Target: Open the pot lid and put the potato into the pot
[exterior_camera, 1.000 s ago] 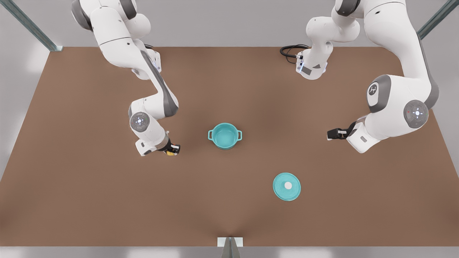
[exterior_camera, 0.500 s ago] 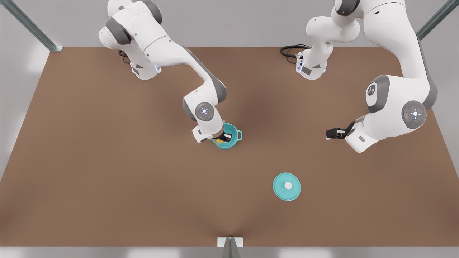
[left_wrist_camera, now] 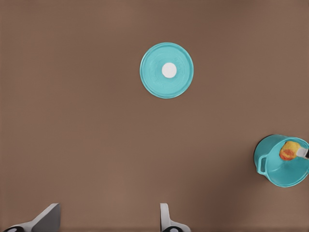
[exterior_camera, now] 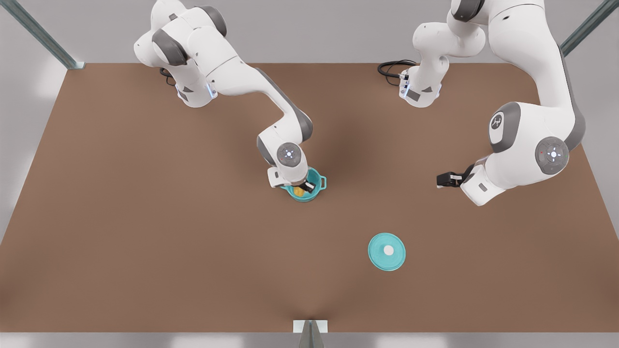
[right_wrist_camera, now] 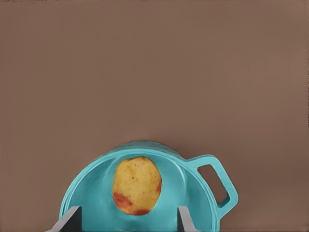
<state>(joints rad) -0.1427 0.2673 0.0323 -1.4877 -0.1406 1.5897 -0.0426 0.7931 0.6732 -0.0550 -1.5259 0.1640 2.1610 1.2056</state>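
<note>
Now our right gripper [exterior_camera: 305,186], fingers spread, hangs over the pot [right_wrist_camera: 145,193] where the light, firm, roundish potato [right_wrist_camera: 137,185] lies released, while our left gripper [exterior_camera: 442,180], fingers spread, waits well beside the pot.

pot [exterior_camera: 309,189]: teal, open | potato [right_wrist_camera: 137,185]: inside pot | pot lid [exterior_camera: 387,251]: flat on table, well apart

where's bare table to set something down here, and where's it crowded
Bare table lies toward the front view's left of the pot lid, and between lid and pot. It is crowded at the pot: the open right gripper hangs over the potato. The open left gripper waits apart.
</note>
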